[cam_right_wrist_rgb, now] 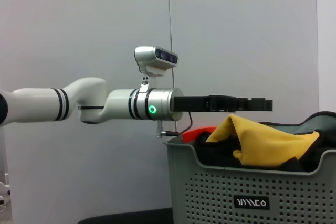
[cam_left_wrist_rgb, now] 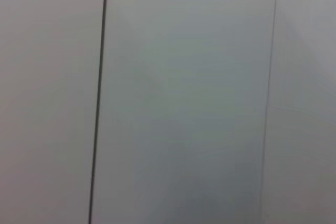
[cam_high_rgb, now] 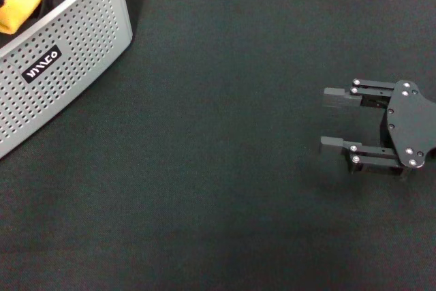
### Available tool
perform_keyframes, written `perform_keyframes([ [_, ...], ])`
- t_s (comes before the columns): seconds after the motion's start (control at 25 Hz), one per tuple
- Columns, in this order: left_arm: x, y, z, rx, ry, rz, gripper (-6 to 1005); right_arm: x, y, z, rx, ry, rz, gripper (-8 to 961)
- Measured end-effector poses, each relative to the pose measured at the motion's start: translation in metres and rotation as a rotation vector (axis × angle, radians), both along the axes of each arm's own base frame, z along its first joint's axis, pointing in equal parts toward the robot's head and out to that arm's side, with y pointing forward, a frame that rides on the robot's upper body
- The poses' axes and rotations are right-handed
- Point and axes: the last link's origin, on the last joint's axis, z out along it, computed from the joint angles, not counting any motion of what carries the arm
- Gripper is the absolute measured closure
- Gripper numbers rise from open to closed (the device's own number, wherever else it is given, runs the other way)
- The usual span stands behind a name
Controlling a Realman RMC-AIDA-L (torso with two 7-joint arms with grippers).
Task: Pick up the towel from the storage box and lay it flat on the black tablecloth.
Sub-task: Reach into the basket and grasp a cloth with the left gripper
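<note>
Inside the storage box (cam_high_rgb: pixel 65 66) at the far left of your scene lies the towel (cam_right_wrist_rgb: pixel 268 141), bunched up, its yellow face heaped above the rim and a grey-green part showing at one side; you see only a yellow corner (cam_high_rgb: pixel 20 5) of it from the head view. Dark cloth and a sliver of something orange-red (cam_right_wrist_rgb: pixel 202 130) sit beside it in the box. The box is light grey with perforated walls and a small black label with white letters (cam_high_rgb: pixel 41 64), and it rests on the black tablecloth (cam_high_rgb: pixel 218 189), which covers the whole near surface. Above the box, you find the left gripper (cam_right_wrist_rgb: pixel 257 104) held level on its white arm (cam_right_wrist_rgb: pixel 79 103), just over the towel; you cannot tell how its jaws stand. Well apart, at the right of the cloth, the right gripper (cam_high_rgb: pixel 337 119) hovers with its jaws apart, pointing left and holding nothing. Your left wrist view shows only a pale wall (cam_left_wrist_rgb: pixel 184 98).
</note>
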Motion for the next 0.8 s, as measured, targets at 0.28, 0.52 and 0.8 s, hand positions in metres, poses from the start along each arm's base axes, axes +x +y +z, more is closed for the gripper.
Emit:
perform_keyframes([
  [0.28, 0.005, -0.019, 0.028, 0.064, 0.077, 0.022, 317, 0.001, 0.002, -0.002, -0.008, 0.001, -0.009, 329],
  [0.52, 0.003, -0.033, 0.043, 0.097, 0.211, 0.086, 318, 0.002, 0.000, -0.003, -0.016, 0.004, -0.013, 330],
  [0.8, -0.016, -0.041, 0.058, 0.144, 0.284, 0.175, 318, 0.002, -0.003, -0.005, -0.028, 0.008, -0.013, 332],
])
